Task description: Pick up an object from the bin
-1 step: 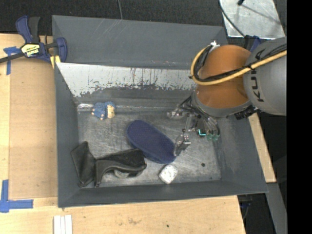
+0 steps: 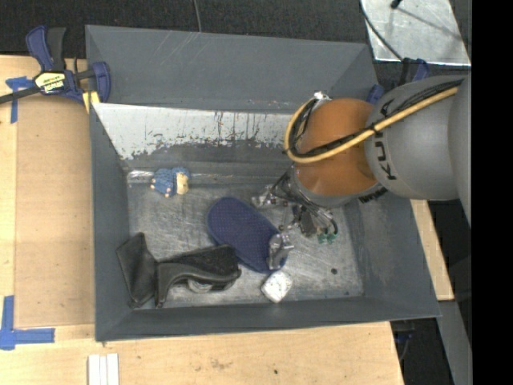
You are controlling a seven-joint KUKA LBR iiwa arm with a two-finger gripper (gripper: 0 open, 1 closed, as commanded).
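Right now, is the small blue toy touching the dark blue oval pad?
Apart. The camera view shows bare bin floor between the small blue toy and dark blue oval pad.

1 camera looks down on the grey metal bin (image 2: 240, 70) from above, tilted a little, so the bin's far wall shows broad and its near wall thin. It sits close, with the bin taking most of the frame. The arm (image 2: 417, 135) enters over the bin's right edge.
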